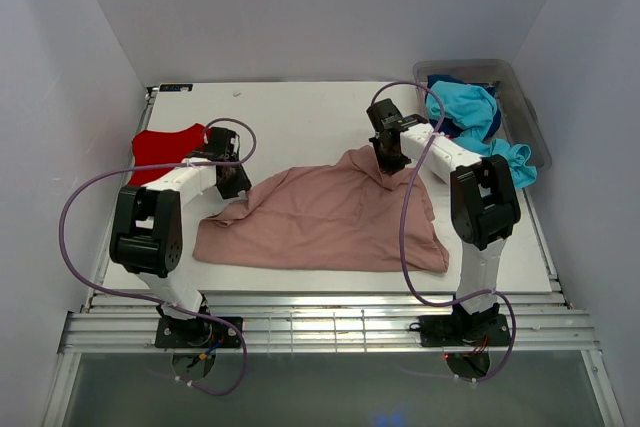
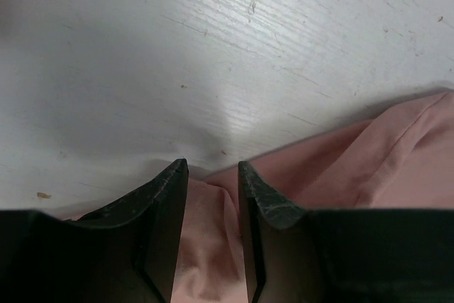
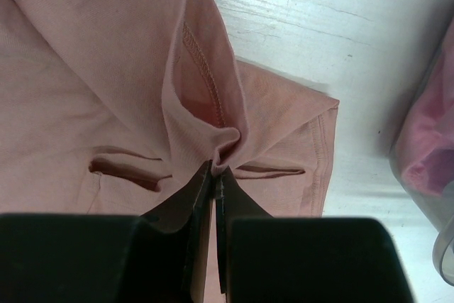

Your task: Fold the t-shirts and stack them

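The large dusty-pink t-shirt lies spread and wrinkled across the middle of the table. My right gripper is shut on a pinched fold of it near its far right corner, and the cloth bunches at the fingertips in the right wrist view. My left gripper is at the shirt's far left corner. Its jaws stand apart with pink cloth lying between them at the tips. A red t-shirt lies flat at the far left. Turquoise and navy shirts sit in the bin.
The clear grey plastic bin stands at the back right, with turquoise cloth hanging over its near side. Its wall shows in the right wrist view with bright pink cloth behind it. White walls enclose the table on three sides.
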Controlling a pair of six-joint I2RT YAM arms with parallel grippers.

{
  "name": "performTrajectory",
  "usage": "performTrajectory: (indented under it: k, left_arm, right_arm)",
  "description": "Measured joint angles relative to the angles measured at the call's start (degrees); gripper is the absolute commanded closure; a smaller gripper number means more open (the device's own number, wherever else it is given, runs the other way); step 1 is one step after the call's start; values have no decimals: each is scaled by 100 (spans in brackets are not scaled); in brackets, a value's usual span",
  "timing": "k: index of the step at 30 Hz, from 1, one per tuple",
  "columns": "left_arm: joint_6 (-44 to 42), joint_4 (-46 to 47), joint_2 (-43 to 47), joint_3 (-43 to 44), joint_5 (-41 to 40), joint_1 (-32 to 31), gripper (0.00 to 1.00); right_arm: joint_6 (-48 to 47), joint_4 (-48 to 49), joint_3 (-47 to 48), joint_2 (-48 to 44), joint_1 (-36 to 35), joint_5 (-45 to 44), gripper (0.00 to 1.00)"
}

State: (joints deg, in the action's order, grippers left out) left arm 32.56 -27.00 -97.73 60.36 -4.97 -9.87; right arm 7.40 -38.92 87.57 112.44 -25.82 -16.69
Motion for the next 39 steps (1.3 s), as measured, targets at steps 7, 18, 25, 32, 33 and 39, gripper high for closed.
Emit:
performTrajectory:
  k: [7,18,25,32,33,39]
  left_arm:
    - [149,7,0,-4,258,0,55]
    - [289,63,2,-291,407,-66,77]
    - [299,44,15,-304,345,-92,100]
    - [83,-229,11,658,-157,-103,100]
    - [26,-245,9,918,-284,-103,100]
    - [-284,-229,-61,1775,-754,-74,100]
  right_arm:
    - [0,0,0,0,0,11,92]
    - [2,2,0,0,0,35,92]
    - [4,2,-7,-2,0,37,92]
    - [7,2,-55,-76,0,33,92]
    - [7,2,-63,-101,0,33,92]
    - [4,0,-70,-162,0,35,92]
